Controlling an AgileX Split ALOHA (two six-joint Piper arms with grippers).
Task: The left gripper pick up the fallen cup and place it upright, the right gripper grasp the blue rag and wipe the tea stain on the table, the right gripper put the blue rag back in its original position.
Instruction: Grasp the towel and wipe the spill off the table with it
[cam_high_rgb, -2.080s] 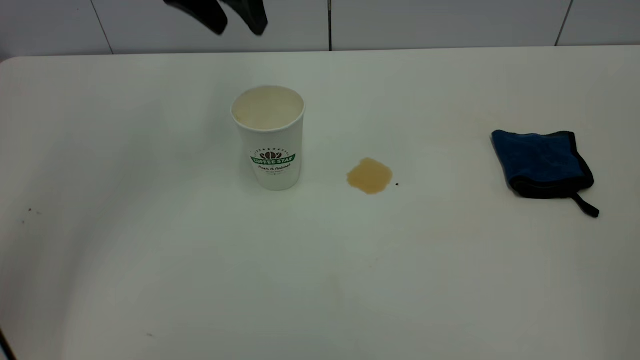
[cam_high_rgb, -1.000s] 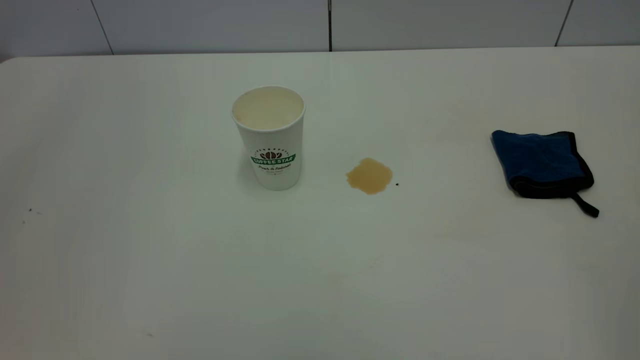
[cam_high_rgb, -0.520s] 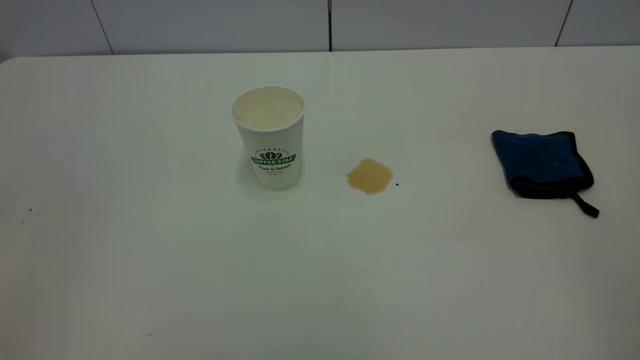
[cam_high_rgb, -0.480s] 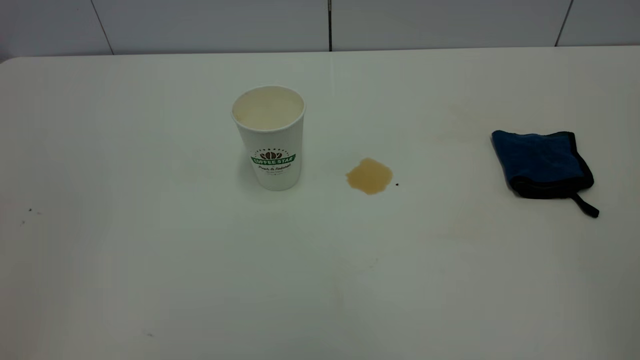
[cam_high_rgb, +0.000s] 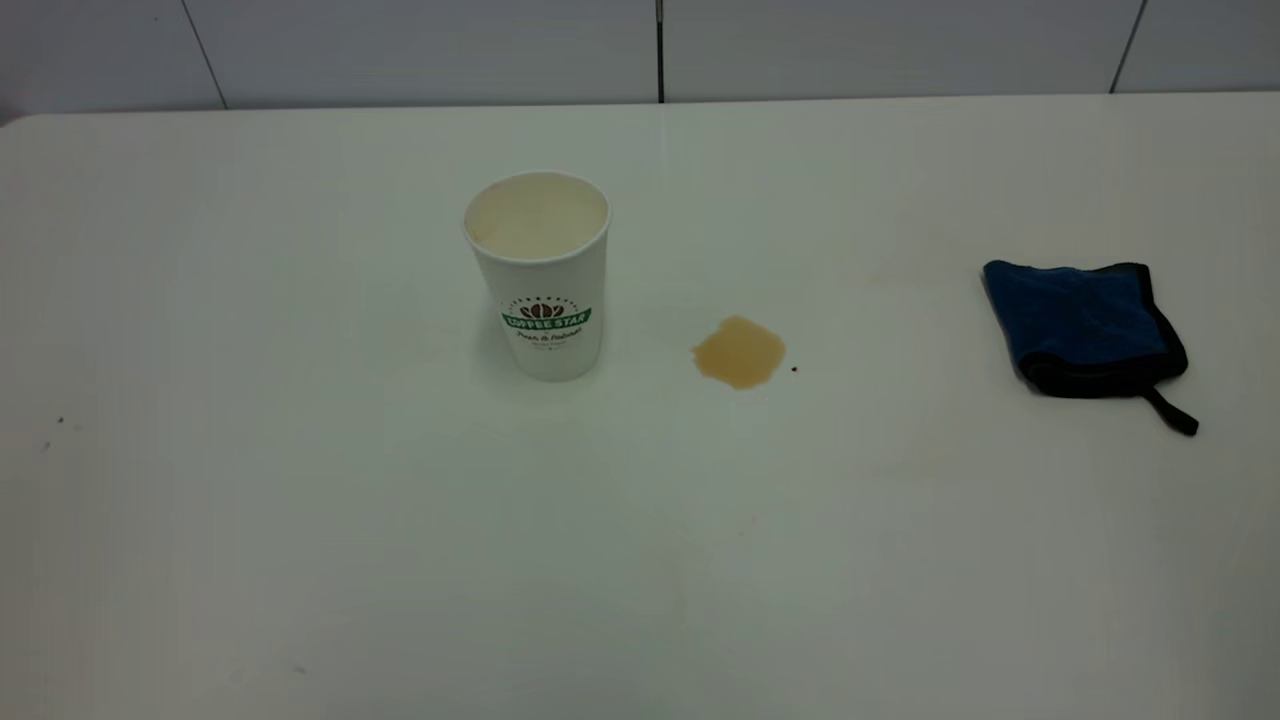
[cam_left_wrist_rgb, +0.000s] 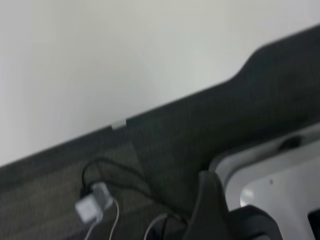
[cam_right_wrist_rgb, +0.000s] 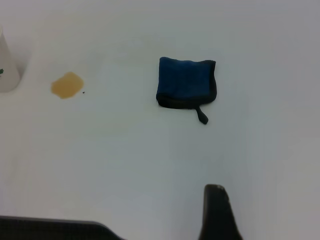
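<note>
The large glossy white table carries everything. On it the tall white paper cup with the green logo stands upright, mouth up, so the setting-up step looks finished. Well apart to its right lies the small folded dark blue rag with black edging, flat and untouched, its loop strap trailing toward the camera. Between them, nearer the cup, sits the light-brown tea stain, not yet wiped.

The right gripper hangs high above the table, presumably lining up on the rag; whether it is parted or closed I cannot tell. The left gripper is off beyond the table edge, its grip likewise unreadable.
</note>
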